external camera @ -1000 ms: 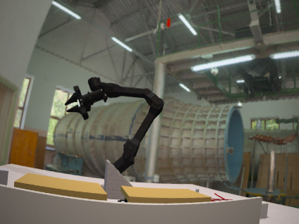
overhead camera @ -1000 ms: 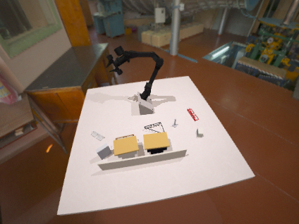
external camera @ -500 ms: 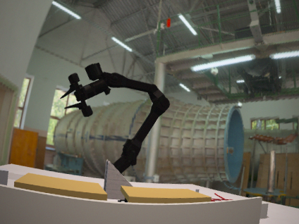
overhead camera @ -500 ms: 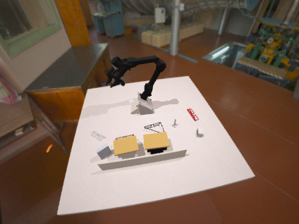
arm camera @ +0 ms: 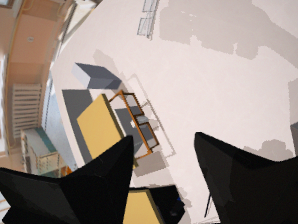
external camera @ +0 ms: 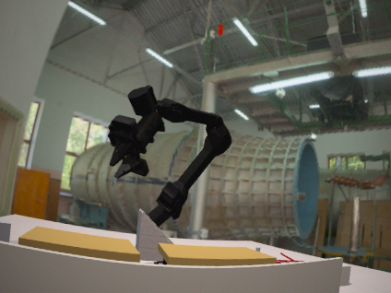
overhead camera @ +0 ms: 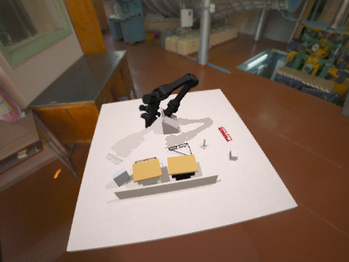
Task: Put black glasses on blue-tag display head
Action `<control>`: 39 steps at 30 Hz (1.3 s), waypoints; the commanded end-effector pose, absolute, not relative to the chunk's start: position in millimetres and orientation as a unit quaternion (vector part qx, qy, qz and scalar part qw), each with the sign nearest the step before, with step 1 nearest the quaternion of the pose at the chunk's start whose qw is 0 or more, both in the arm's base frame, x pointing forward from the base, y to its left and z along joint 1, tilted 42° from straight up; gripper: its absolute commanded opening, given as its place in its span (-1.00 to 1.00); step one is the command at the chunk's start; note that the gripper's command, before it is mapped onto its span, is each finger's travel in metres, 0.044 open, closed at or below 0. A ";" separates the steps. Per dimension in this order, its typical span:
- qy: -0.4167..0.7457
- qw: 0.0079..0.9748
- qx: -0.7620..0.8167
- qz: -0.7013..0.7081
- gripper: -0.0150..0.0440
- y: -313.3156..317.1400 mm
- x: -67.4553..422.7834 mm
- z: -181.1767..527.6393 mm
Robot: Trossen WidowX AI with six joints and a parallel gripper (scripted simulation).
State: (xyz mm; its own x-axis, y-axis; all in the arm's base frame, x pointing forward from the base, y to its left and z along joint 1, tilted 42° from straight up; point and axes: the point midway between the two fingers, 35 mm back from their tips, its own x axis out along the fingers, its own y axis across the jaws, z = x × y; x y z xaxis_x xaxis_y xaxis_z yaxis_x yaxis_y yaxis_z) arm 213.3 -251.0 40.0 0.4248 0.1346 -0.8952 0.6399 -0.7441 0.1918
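Red-brown floor, wooden desk at left, strip lights under a high roof.

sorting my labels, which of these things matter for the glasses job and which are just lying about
Job:
black glasses
left display head
right display head (blue tag not visible on either)
hand, open, empty

Lying about:
red glasses
clear glasses
grey block

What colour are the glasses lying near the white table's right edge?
Red; the glasses show best in the top view, well apart from the gripper.
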 end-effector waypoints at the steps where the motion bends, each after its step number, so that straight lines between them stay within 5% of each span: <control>1: 0.339 0.293 0.788 -0.423 0.19 -189.4 254.4 44.4; 15: 0.590 0.327 0.690 -0.263 0.19 0.9 298.4 63.1; 24: 0.595 0.327 0.687 -0.259 0.19 4.5 296.2 62.9; 27: 0.595 0.327 0.687 -0.259 -0.08 4.5 296.2 62.9; 39: 0.595 0.327 0.687 -0.260 -0.08 5.0 296.3 62.2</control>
State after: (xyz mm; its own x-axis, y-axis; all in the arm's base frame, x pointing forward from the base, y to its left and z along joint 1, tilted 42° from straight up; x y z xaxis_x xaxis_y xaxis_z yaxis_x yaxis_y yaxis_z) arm 296.6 3.6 62.3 0.1589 0.6431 -0.7491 0.9870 -0.0839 0.1374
